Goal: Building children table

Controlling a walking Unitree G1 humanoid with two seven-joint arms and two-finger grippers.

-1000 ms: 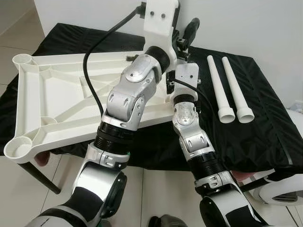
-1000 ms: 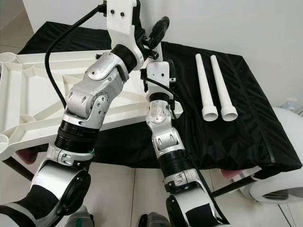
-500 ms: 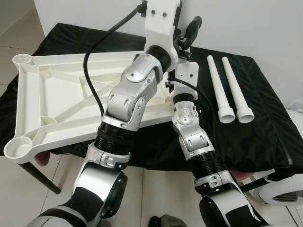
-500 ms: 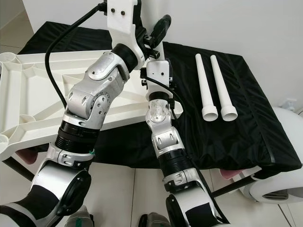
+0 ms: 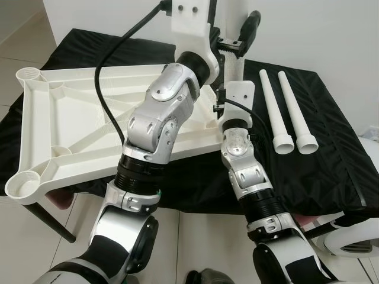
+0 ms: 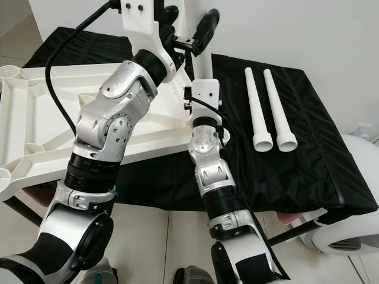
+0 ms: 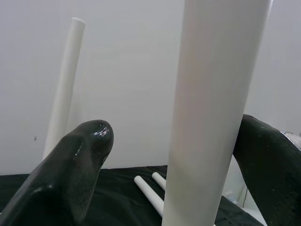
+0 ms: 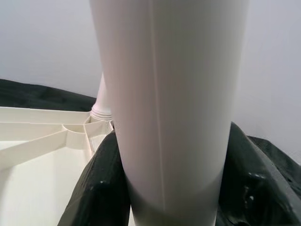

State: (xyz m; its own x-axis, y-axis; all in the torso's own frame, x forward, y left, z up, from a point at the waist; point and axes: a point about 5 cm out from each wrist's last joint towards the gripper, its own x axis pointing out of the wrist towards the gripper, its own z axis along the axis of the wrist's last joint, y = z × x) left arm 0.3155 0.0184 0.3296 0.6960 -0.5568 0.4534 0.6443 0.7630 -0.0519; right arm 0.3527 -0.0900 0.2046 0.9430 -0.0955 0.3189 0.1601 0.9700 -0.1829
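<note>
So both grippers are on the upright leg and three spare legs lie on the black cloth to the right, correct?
Not quite: two spare legs lie on the black cloth, as the left eye view shows. Both the left gripper and right gripper are on the upright leg.

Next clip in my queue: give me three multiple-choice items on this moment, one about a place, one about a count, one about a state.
1. Where do the loose table legs lie?
A. On the black cloth, to the right of the tabletop
B. On the floor tiles
C. Inside the tabletop's corner sockets

2. How many loose legs lie there?
A. One
B. Two
C. Four

3. What is the right gripper doing?
A. Hanging idle
B. Shut on an upright white leg
C. Pressing on the cloth

Answers:
1. A: both lie side by side on the black cloth, apart from the upturned tabletop.
2. B: two flared ends show side by side.
3. B: its black fingers hug the upright leg, while the left gripper brackets the same leg higher up.
</note>
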